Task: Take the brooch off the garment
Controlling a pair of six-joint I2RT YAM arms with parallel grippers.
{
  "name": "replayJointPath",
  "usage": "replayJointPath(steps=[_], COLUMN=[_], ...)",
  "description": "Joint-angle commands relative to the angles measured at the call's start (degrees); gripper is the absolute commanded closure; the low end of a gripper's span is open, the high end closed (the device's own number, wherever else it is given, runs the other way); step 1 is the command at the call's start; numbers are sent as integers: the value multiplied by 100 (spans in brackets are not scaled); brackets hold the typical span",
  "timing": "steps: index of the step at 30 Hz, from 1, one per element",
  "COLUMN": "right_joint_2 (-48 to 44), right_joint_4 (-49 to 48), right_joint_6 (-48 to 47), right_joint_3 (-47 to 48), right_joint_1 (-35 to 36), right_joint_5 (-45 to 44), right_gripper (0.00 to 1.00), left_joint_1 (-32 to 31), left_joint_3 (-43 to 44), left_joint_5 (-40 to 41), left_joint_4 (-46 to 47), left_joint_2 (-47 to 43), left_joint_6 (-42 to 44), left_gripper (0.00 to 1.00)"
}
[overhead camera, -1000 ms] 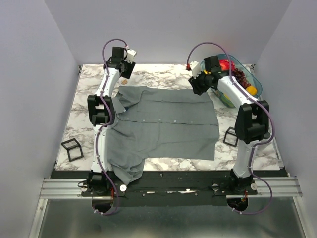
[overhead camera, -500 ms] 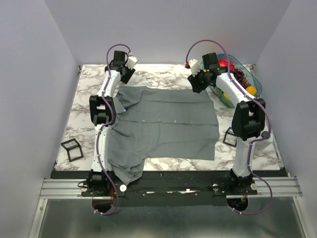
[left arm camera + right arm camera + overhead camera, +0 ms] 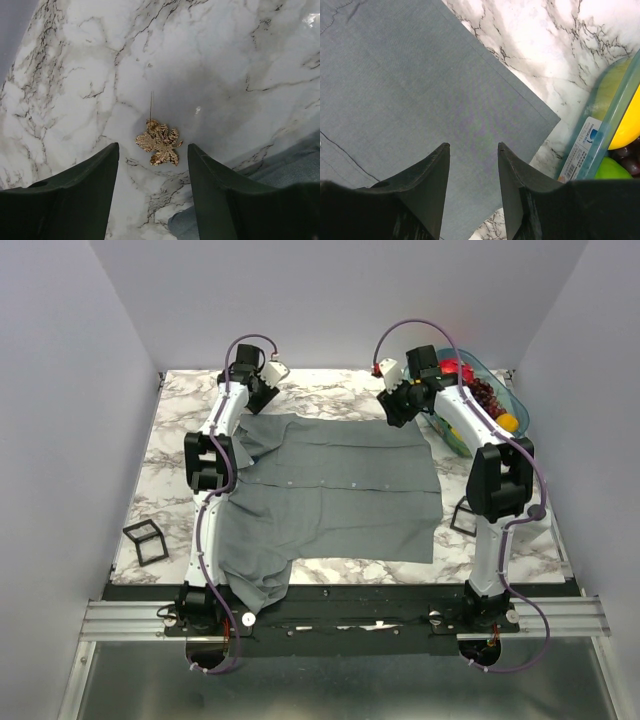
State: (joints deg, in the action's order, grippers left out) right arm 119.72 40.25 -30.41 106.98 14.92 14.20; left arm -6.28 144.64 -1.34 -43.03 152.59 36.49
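The brooch point(image 3: 160, 142) is a small gold leaf-shaped pin with a thin needle. It lies on the bare marble table, apart from the garment. My left gripper point(image 3: 153, 146) hovers open right over it, a finger on each side, neither touching it. In the top view that gripper point(image 3: 262, 390) is at the far left, just beyond the collar. The garment point(image 3: 330, 485) is a grey button-up shirt spread flat; its edge point(image 3: 280, 165) shows at lower right in the left wrist view. My right gripper point(image 3: 473, 146) is open and empty above the shirt's far right corner point(image 3: 410, 75).
A teal bowl point(image 3: 480, 390) of fruit stands at the far right, its rim point(image 3: 615, 115) close to my right gripper. One black wire cube point(image 3: 146, 542) sits near the left edge and another point(image 3: 464, 515) by the right arm.
My left wrist has turned and come down a little, and its jaws have spread wider. My right gripper has shifted slightly toward the back.
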Motion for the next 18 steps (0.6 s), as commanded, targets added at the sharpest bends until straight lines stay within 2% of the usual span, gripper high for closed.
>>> replayJointPath(steps=[1, 7, 13, 18], right_joint_2=[174, 201, 245, 253], right_joint_4=[211, 264, 413, 440], right_joint_6=[44, 44, 36, 71], right_joint_3=[209, 332, 438, 464], right_joint_1=[46, 46, 46, 55], right_joint_5=[-110, -75, -57, -40], right_gripper=[49, 49, 49, 50], left_joint_1=[-83, -110, -92, 13], left_joint_3=[-6, -23, -32, -23], left_joint_5=[29, -24, -24, -86], left_joint_4=[-671, -1277, -1919, -1947], left_joint_2=[218, 358, 490, 473], left_joint_6=[411, 561, 736, 605], left_gripper=[38, 46, 48, 46])
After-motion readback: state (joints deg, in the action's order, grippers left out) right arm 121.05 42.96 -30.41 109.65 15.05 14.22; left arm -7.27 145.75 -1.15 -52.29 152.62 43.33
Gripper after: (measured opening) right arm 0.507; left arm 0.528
